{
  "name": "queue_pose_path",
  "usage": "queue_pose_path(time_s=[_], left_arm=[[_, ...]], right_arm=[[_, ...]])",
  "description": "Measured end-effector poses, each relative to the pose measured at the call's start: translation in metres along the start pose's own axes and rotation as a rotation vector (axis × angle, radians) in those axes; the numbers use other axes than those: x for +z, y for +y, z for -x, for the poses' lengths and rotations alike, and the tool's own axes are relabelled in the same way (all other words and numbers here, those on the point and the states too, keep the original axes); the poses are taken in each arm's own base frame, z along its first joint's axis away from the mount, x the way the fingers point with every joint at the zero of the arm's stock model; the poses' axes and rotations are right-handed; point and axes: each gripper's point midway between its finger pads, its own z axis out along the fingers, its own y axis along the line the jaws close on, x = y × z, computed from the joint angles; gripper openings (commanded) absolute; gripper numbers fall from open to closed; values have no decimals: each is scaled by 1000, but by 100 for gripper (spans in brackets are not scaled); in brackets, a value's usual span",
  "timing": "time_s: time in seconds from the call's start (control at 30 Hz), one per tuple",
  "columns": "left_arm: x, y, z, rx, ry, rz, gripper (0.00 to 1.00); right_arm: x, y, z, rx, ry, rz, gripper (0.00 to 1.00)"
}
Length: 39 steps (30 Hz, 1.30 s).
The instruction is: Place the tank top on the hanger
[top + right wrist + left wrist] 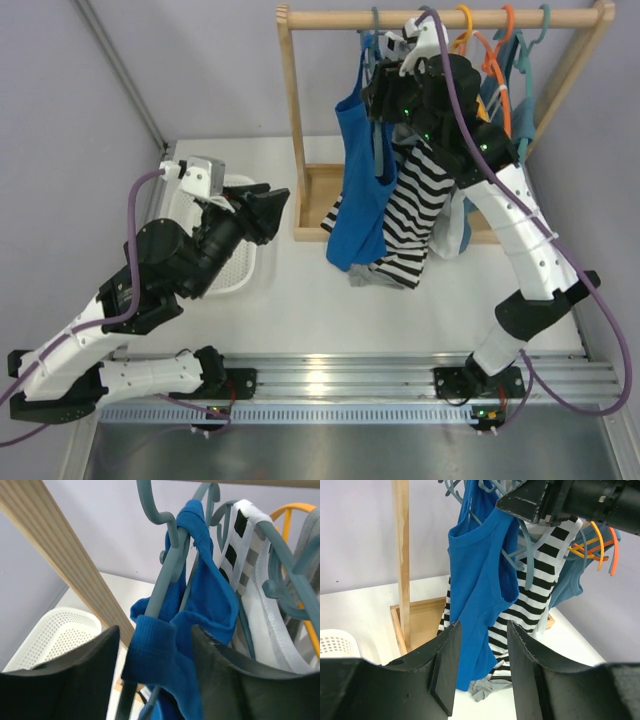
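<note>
The royal-blue tank top [360, 190] hangs from the slate-blue hanger [372, 45] on the rack, left of the striped top. In the right wrist view one blue strap [205, 595] is looped over the hanger's neck and a bunched strap end wraps the hanger's arm [167, 575]. My right gripper [155, 635] is open, its jaws standing either side of that bunched strap; in the top view it is up by the hanger's neck [385, 95]. My left gripper [278, 212] is open and empty, about as high as the right one and left of the rack, facing the tank top [480, 590] from a distance.
The wooden rack [440, 17] has a post [402, 555] and a base tray. The striped top [415, 205], a teal top [520, 90], and orange [500, 60] and yellow [465, 25] hangers crowd the rail. A white basket [235, 265] sits on the left.
</note>
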Motion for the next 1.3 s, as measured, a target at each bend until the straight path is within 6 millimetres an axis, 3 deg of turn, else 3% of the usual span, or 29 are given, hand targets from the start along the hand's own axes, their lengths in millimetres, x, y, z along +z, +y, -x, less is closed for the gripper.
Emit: queue_pose_path(time_s=[0.17,0.3,0.43,0.53,0.67,0.87,1.1,1.2,1.3], left_arm=[[2,-1,-3,-9,4,2,47],[5,-2,-8,-6,15,7,47],[10,-3,-17,2,34,15,47],[13,-3,-25,7,50,27,47],[17,-1,-41,10,78,48,46],[20,8,-86,8,156,99,46],[10,29,-176,11,333,185,45],[3,37,-201,7,385,214,45],[-2,42,-212,-9,407,231,45]], right_arm=[[-25,0,16,32,-28,14,80],[-54,-3,22,61,-35,21,88],[-97,-7,18,86,-34,47,100],[-131,-11,5,101,-21,72,100],[-179,-17,-34,137,10,109,100],[-210,-26,-122,201,113,128,100],[-206,-42,-223,241,297,49,100],[-205,-48,-252,246,352,14,100],[-204,-50,-262,248,376,0,100]])
